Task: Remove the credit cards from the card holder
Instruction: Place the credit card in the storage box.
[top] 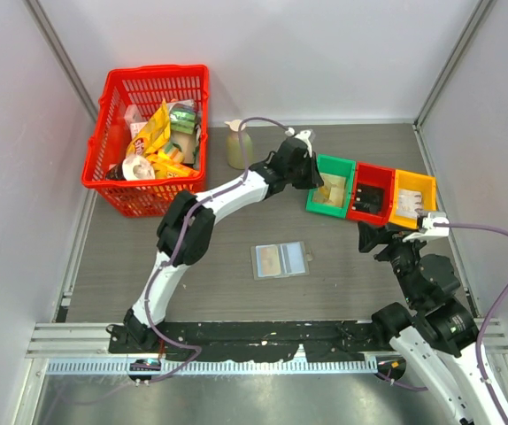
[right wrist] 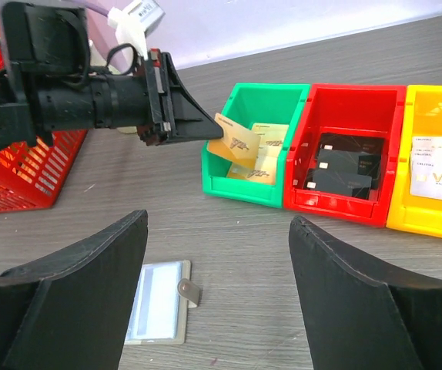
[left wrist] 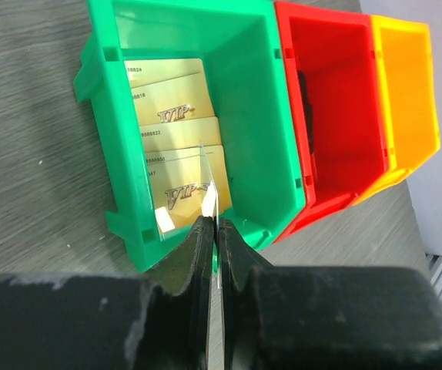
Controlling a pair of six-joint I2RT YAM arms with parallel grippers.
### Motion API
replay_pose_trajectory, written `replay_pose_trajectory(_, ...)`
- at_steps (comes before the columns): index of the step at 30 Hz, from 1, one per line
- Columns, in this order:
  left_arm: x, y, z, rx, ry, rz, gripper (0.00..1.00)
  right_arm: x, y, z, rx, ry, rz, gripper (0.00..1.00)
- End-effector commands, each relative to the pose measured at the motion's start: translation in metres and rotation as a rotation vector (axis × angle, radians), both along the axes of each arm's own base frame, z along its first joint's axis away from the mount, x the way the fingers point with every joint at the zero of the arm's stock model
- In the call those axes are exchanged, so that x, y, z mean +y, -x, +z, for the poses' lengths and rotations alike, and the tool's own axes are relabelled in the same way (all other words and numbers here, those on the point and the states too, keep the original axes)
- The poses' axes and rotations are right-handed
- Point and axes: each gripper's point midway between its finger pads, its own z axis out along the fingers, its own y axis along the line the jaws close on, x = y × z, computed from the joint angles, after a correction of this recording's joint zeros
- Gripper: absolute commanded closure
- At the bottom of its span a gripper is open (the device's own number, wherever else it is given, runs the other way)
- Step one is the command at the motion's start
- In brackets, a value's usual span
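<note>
Cards (left wrist: 171, 108) already lie in the green bin (left wrist: 105, 116) — left claw (left wrist: 215, 225) pinches another gold card (right wrist: 236, 142) just over it. Right claw (right wrist: 217, 220) gapes, empty. Holder (top: 280, 260) lies open mid-table — possibly one card left inside.

Overhead plus two close wrist views; green bin (left wrist: 252, 116) common.

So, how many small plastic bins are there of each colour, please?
green bin: 1
red bin: 1
yellow bin: 1
Total: 3
</note>
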Motion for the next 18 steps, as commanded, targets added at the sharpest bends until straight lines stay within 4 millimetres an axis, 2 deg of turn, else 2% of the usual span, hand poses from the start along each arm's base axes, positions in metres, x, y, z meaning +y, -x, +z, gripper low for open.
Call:
replay_pose_trajectory(1, -0.018, -0.002, 0.012, 0.002, 0.035, 0.011, 0.90, -0.003, -0.004, 0.013, -0.053, -0.037, -0.032, 0.22)
replay_pose_trajectory(7, -0.039, 0.000, 0.002, 0.023, 0.050, 0.007, 0.88, 0.000, -0.006, 0.012, -0.045, -0.029, -0.016, 0.22)
replay_pose_trajectory(9, -0.039, 0.000, -0.003, 0.036, 0.041, 0.011, 0.78, 0.000, -0.006, 0.012, -0.044, -0.027, -0.015, 0.22)
replay_pose_trajectory(12, -0.031, -0.002, 0.000, 0.018, 0.003, 0.032, 0.56, 0.000, -0.005, 0.012, -0.042, -0.022, -0.013, 0.22)
replay_pose_trajectory(15, -0.015, -0.009, 0.020, -0.051, -0.043, 0.068, 0.37, 0.001, -0.005, 0.013, -0.035, -0.018, -0.007, 0.22)
replay_pose_trajectory(18, 0.002, -0.011, 0.049, -0.115, -0.061, 0.102, 0.29, 0.006, -0.005, 0.016, -0.032, -0.006, 0.021, 0.22)
